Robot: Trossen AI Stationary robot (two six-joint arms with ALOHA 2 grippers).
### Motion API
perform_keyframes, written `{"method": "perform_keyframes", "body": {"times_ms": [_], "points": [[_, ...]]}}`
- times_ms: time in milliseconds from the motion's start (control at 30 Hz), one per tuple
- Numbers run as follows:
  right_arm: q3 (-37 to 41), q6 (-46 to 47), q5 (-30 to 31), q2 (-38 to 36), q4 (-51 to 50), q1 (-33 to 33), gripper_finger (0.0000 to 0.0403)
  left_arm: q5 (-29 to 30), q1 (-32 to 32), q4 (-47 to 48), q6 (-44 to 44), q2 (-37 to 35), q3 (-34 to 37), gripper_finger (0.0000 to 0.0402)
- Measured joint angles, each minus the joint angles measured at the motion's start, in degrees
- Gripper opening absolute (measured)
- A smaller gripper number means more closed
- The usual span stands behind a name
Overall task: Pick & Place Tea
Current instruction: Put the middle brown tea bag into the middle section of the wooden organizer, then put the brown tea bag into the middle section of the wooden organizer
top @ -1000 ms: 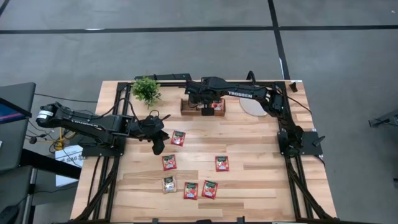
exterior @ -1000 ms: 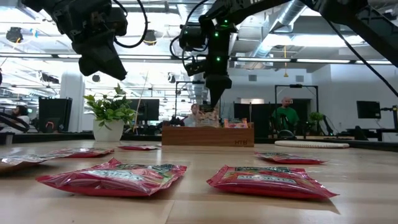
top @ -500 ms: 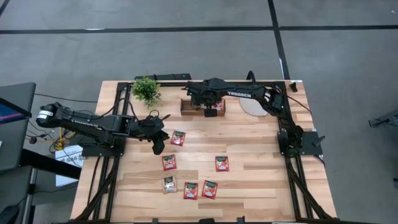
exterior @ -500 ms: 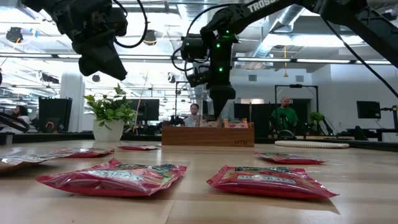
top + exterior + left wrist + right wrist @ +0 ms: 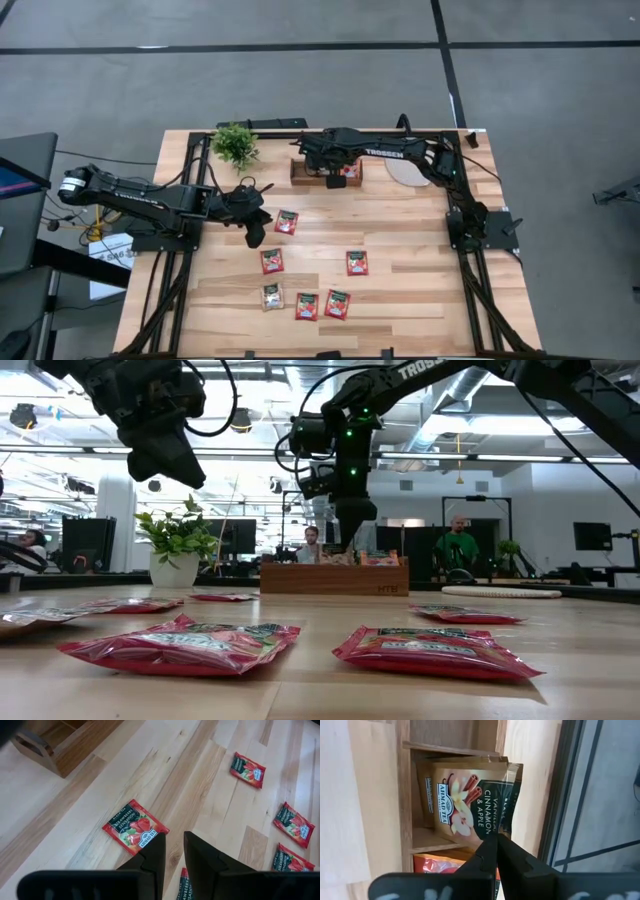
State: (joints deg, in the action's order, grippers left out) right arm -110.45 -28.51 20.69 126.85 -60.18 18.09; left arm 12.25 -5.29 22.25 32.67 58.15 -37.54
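High view: a pale wooden table (image 5: pixel 420 290) with a small wooden box (image 5: pixel 300 172) near its far edge as the landmark. The right gripper (image 5: pixel 335 181) hangs over the box, its fingers pressed together on a beige tea sachet. The left gripper (image 5: pixel 254 237) hovers nearer than the box and to its left, just beside a red tea sachet (image 5: pixel 287 222). 5 more sachets lie farther toward the near edge: 1 red (image 5: pixel 271 261), 1 red (image 5: pixel 357 263), 1 pale (image 5: pixel 272 296), and 2 red ones (image 5: pixel 307 306) (image 5: pixel 337 304) side by side. A green potted plant (image 5: pixel 235 144) stands left of the box, and a round pale disc (image 5: pixel 403 172) lies to its right.

Low view: the box (image 5: pixel 334 577) sits mid-table with sachet tops poking above its rim. The right gripper (image 5: pixel 352 538) points down just above it. The left gripper (image 5: pixel 165 455) hangs high, well left of the box. 2 red sachets (image 5: pixel 183 644) (image 5: pixel 436 651) lie flat in the foreground. People show in the room behind.

Left wrist view: the dark fingers (image 5: pixel 152 855) stand a narrow gap apart, empty, above a red sachet (image 5: pixel 135 826); a corner of the box (image 5: pixel 62 752) shows beyond.

Right wrist view: the closed fingers (image 5: pixel 487 852) sit over a box compartment, holding a beige vanilla, cinnamon and apple sachet (image 5: pixel 465 805); a red sachet (image 5: pixel 437 866) fills the next compartment.
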Motion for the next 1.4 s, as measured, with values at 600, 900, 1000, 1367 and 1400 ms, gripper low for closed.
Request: {"method": "perform_keyframes", "body": {"times_ms": [600, 900, 1000, 1367, 1400], "points": [[0.0, 2.45, -0.95, -0.94, -0.9, -0.26, 0.0102, 0.58, 0.01, -0.19, 1.45, 0.0, 0.0, 0.006], [-0.02, 8.46, -3.65, -12.63, -10.78, -3.93, 0.0096, -2.56, -0.08, 0.12, 1.76, 0.0, 0.0, 0.006], [0.6, 14.04, -9.53, -17.25, -16.37, -5.17, 0.0095, -3.66, -0.97, 0.5, 1.97, -0.02, 0.0, 0.006], [28.99, 36.43, -14.78, -41.76, -3.03, -17.23, 0.0095, -7.12, -10.2, 10.19, 8.06, 0.03, -0.02, 0.006], [32.23, 38.46, -14.77, -44.12, 0.4, -18.95, 0.0095, -7.39, -11.25, 10.3, 8.49, 0.31, -0.03, 0.006]]}}
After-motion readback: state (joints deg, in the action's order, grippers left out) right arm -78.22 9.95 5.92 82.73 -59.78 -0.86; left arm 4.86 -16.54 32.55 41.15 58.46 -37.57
